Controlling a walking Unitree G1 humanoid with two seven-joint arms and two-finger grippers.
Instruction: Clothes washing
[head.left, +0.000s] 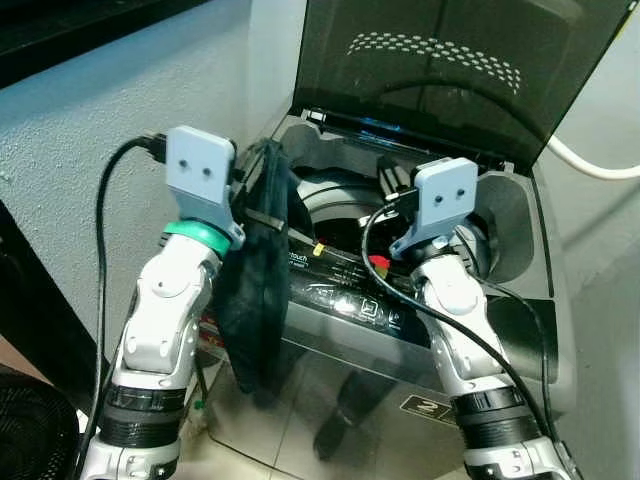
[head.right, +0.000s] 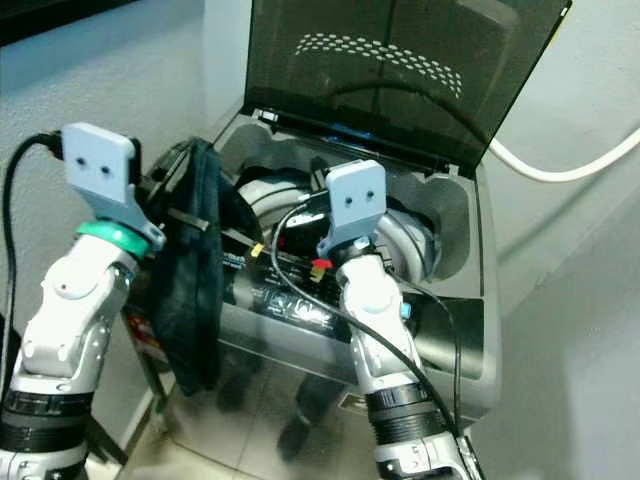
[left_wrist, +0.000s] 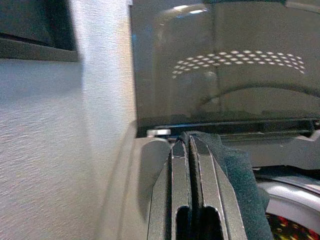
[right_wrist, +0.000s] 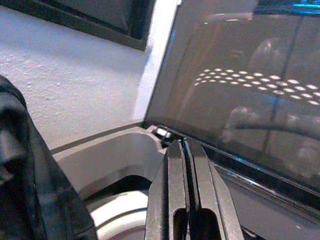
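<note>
- The white plaster wall (head.left: 60, 130) runs along the washer's left side, with a black cable (head.left: 100, 250) looping down beside the left arm.
- The left gripper (left_wrist: 190, 150) is raised over the left rim of the top-loading washing machine (head.left: 520, 330); its two black fingers are pressed together, pinching the top of a dark garment (head.left: 255, 290) — the wrist view shows dark cloth bunched against the fingers.
- The garment hangs from that pinch in a long limp fold, draped down the washer's front-left corner outside the tub, its lower end reaching past the control panel (head.left: 350, 300).
- Handling, as I judge it: the cloth is soft, light and floppy, so it will sag and swing. It could snag on the rim or trail outside unless lifted clear over the opening. The present hold near the top edge looks sound; a second hold lower on the fold would help gather it.
- The drum opening (head.left: 335, 205) sits just right of the garment, its pale ring visible under the raised smoked lid (head.left: 430, 70).
- The right gripper (right_wrist: 186, 165) hovers above the opening near the front edge — its fingers lie closed against each other with nothing between them.
- A white hose (head.left: 590, 165) curves off behind the washer's right rear corner.
</note>
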